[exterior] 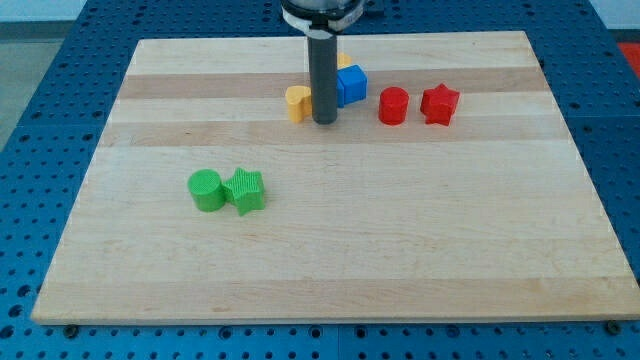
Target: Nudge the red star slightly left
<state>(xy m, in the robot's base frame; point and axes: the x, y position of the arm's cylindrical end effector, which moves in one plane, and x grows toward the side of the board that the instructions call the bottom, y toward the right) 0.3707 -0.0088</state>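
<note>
Our small red plastic star block (439, 103) sits on the pale wooden worktop (330, 250) just right of a red cylinder (394, 105). We carry no hand; my tip (323, 121) stands well left. The star looks light and rigid; push its right side.

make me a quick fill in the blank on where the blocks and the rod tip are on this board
1. The red star sits just to the view's right of the red ____.
2. My tip rests between the blue cube and the ____ block.
3. The green star touches the green ____.
4. My tip lies to the view's ____ of the red star.

Missing words: cylinder; yellow; cylinder; left
</note>
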